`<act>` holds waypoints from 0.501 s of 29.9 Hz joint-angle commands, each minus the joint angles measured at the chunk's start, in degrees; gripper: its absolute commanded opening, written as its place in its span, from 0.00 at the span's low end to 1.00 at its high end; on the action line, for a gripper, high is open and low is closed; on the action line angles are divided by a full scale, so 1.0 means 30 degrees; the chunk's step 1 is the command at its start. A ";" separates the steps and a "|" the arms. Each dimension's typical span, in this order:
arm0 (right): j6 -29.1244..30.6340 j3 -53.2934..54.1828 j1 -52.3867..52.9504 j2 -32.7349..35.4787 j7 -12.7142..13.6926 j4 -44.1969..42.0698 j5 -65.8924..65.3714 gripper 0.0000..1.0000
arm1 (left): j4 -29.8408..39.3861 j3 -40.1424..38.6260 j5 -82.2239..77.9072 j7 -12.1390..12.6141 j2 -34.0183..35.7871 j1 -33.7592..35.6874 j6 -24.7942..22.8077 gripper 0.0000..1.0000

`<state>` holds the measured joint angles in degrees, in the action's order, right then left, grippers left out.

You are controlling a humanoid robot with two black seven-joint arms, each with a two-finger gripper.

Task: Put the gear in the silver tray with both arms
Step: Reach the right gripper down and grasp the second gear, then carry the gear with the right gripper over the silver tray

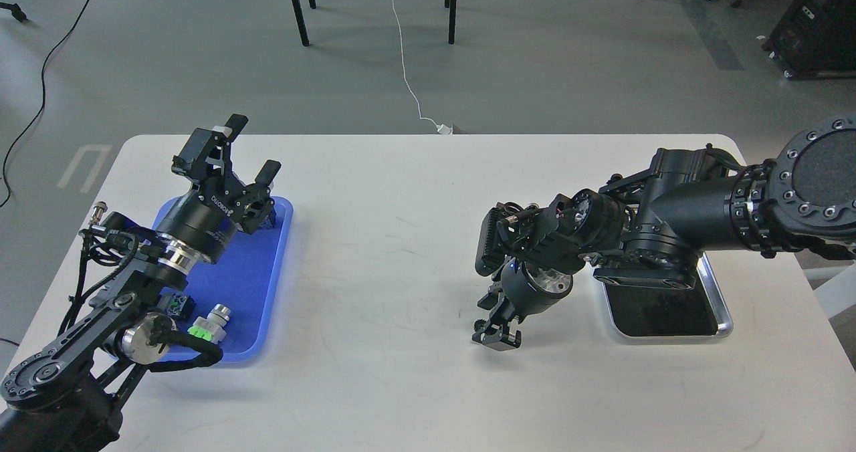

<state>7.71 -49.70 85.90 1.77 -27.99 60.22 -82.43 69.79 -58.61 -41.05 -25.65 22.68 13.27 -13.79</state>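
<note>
My right gripper (495,335) points down at the table mid-right, just left of the silver tray (724,318). The tray is shiny with a dark bottom, and my right forearm covers part of it. A small dark toothed piece (479,323) that looks like the gear sits at the right fingertips. The fingers are dark and overlap, so I cannot tell their grip. My left gripper (249,150) is open and empty, raised over the far end of the blue tray (257,285).
A white-and-green connector part (208,325) and a small dark part (179,303) lie at the near end of the blue tray by my left arm. The white table (388,251) lies between the trays. Chair legs and cables are on the floor beyond.
</note>
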 commanded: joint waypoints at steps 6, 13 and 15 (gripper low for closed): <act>-0.0022 -0.0043 0.0019 0.0024 -0.0004 0.0286 0.0085 0.31 | -0.0002 -0.0091 0.0031 -0.0004 -0.0001 0.0000 -0.0004 0.98; -0.0022 -0.0014 0.0106 0.0083 -0.0004 0.0404 0.0085 0.19 | -0.0002 -0.0120 0.0031 -0.0004 -0.0030 0.0000 -0.0033 0.98; -0.0022 -0.0043 0.0340 0.0083 -0.0004 0.0433 0.0085 0.18 | -0.0002 -0.0120 0.0031 -0.0004 -0.0030 0.0000 -0.0033 0.98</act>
<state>7.64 -49.82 86.21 2.03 -28.05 61.43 -82.20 69.79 -58.97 -40.96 -25.67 22.63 13.27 -13.84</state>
